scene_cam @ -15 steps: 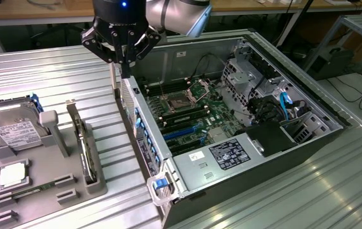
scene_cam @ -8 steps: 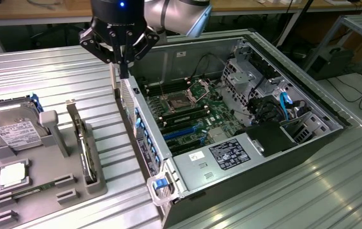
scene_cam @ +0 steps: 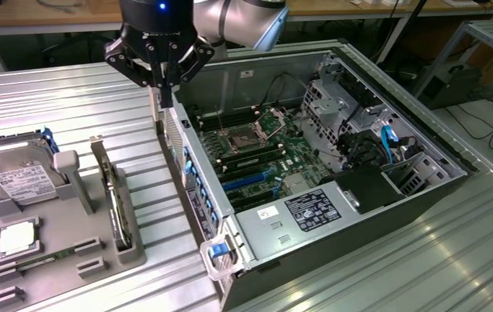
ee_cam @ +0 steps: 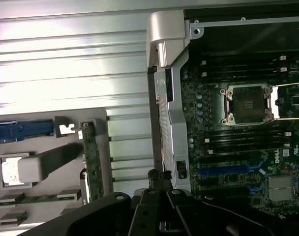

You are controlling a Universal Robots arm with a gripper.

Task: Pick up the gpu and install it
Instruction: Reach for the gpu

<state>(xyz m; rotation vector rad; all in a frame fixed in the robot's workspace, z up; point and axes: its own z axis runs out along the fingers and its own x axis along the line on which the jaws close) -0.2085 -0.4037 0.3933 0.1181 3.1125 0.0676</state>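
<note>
Ribbed metal table (scene_cam: 64, 104) all across, catching a lot of glare, with a wooden bench (scene_cam: 56, 10) along the back and cables (scene_cam: 480, 130) trailing on the floor at the exterior view's right. The open computer case (scene_cam: 359, 260) lies on its side, motherboard (scene_cam: 255, 156) facing up, the empty CPU socket (scene_cam: 244, 138) and the blue slots (scene_cam: 251, 179) in plain sight.

The gripper (scene_cam: 166, 97) hangs right over the case's wall on the exterior view's left, claw pressed together and holding nothing. From the wrist view its tip (ee_cam: 159, 174) sits just above that silver rear edge.

Over on the grey holder (scene_cam: 64, 286), the gpu (scene_cam: 118, 201) stands on edge in its slot, silver bracket at the far end, well apart from the claw; the wrist camera catches it too (ee_cam: 92, 162). The hard drive (scene_cam: 17, 175) leans at the holder's back and the small CPU chip (scene_cam: 17, 237) lies flat in front of it.

Between holder and case runs a narrow bare strip of table. Behind the holder there is a wide open stretch of ribbing.
</note>
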